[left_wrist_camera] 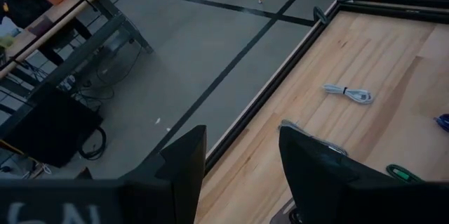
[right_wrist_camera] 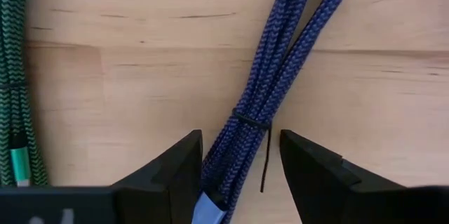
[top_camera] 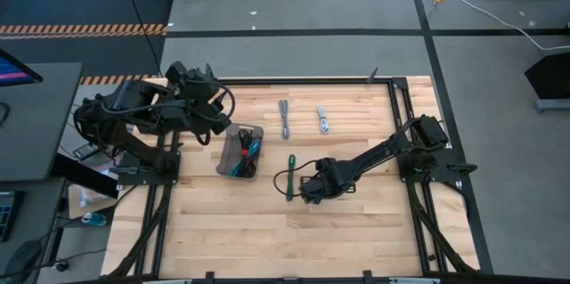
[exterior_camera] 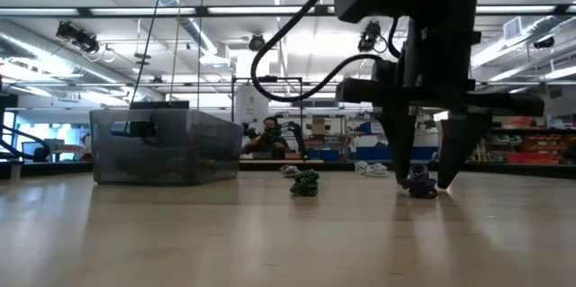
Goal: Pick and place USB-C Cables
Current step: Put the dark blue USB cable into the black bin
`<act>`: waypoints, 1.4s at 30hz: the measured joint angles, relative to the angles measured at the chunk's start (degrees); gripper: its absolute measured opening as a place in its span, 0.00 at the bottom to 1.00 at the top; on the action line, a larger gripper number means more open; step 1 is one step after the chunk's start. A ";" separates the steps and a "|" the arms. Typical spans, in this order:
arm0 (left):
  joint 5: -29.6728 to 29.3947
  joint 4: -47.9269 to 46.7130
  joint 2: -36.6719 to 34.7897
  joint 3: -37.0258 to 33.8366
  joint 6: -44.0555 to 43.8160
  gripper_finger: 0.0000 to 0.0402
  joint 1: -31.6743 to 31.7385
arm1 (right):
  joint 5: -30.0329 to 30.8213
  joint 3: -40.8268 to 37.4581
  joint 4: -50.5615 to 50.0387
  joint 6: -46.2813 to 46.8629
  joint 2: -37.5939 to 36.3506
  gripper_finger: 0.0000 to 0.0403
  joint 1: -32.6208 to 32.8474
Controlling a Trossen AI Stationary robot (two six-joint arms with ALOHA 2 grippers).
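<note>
A pale wooden table (top_camera: 356, 222) is sitting in a big workshop with a grey floor and strip lights, and a person is sitting far off behind it in the low view.

The right gripper (right_wrist_camera: 240, 175) is standing low over a purple cable (right_wrist_camera: 277, 62), its fingers open and straddling the bundle close to the thin black tie around it. The fingers (exterior_camera: 447, 156) are reaching down to the table on either side of the cable, and nothing is being held yet. This looks like the grasp step of a pick. The next move, I judge, calls for closing squarely on the bundle so no loop is slipping out, then lifting and carrying it across to the grey tray (top_camera: 224, 158).

A green cable (top_camera: 290, 177) is lying just beside the purple one, apart from it. Two grey cables (top_camera: 284, 117) are waiting farther back on the table. The tray is already holding several cables, among them a teal one and a black one.

The left gripper (left_wrist_camera: 238, 175) is hanging open and empty up by the tray.

From above, the right arm is hiding the purple cable completely. The tray's contents are too tangled to count. In the low view the tray's cloudy wall is hiding what is lying inside.
</note>
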 joint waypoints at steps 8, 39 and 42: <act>0.00 0.00 0.00 0.00 0.11 0.47 -0.02 | -0.06 -2.58 3.26 -0.09 -0.39 0.47 0.05; 9.33 6.11 0.02 0.00 -0.07 0.47 0.00 | 21.03 23.11 -26.25 -36.04 -15.32 0.05 2.87; 13.61 11.43 0.04 0.00 0.25 0.47 -0.01 | 25.35 27.31 -25.21 -45.39 -18.51 0.05 4.30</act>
